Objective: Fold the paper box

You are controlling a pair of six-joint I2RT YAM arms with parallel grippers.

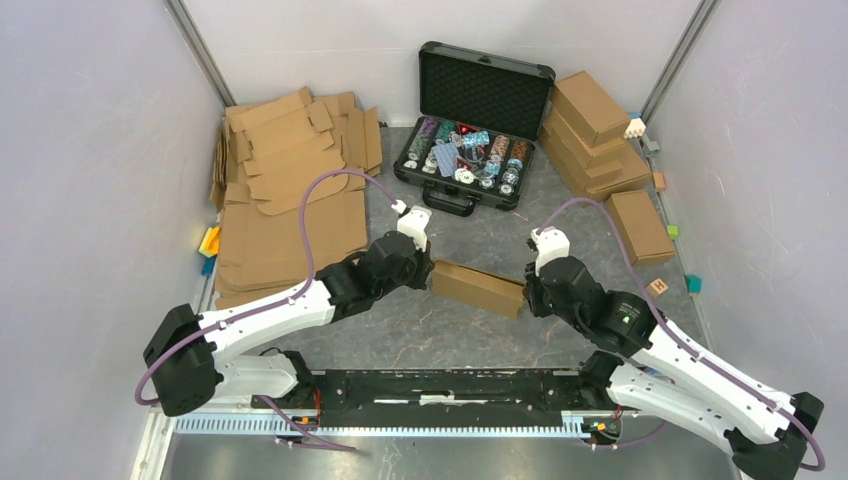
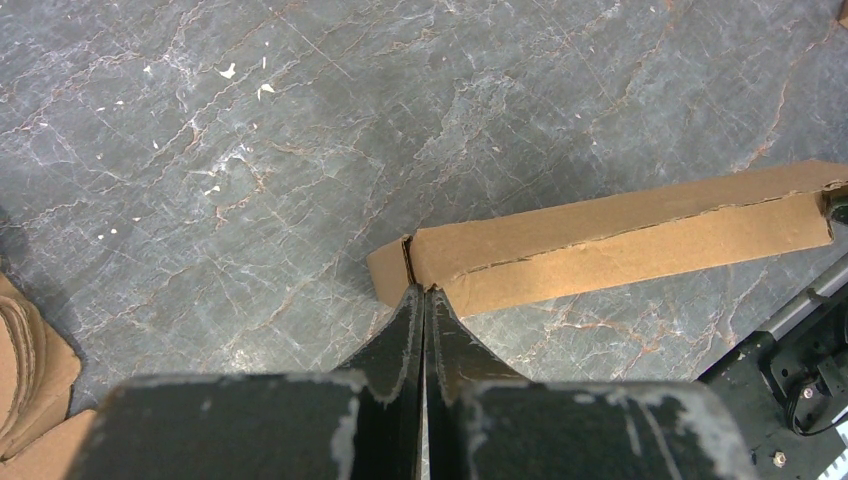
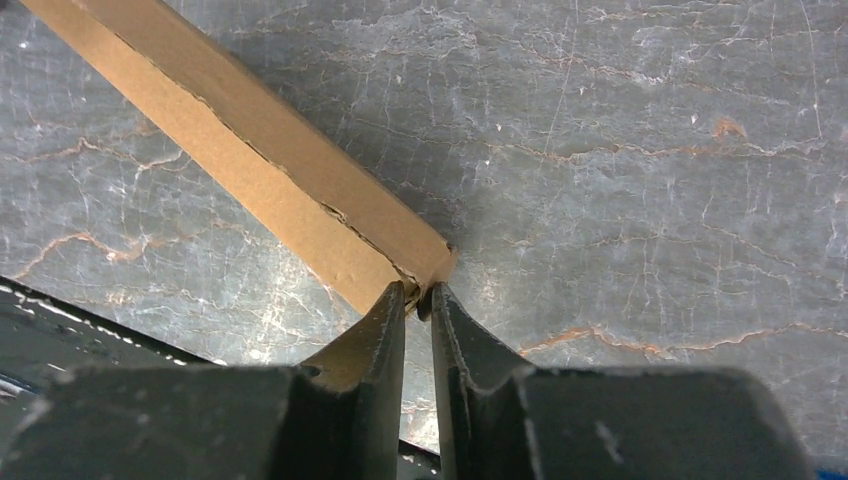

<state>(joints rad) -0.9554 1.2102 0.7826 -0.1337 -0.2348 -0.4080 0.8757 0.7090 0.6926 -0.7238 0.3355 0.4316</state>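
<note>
The paper box (image 1: pixel 478 288) is a closed, shallow brown cardboard box held above the grey table between my two grippers. My left gripper (image 1: pixel 428 272) is shut, and its tips (image 2: pixel 423 292) touch the box's left end (image 2: pixel 620 240) at a corner seam. My right gripper (image 1: pixel 527 290) is at the box's right end. Its fingers (image 3: pixel 418 292) stand a narrow gap apart, closed on the edge of the box's corner (image 3: pixel 270 180).
A stack of flat cardboard blanks (image 1: pixel 285 190) lies at the back left. An open black case of chips (image 1: pixel 470 130) stands at the back centre. Finished brown boxes (image 1: pixel 595 135) and another one (image 1: pixel 640 225) sit at the right. Small coloured blocks (image 1: pixel 208 243) lie by the walls.
</note>
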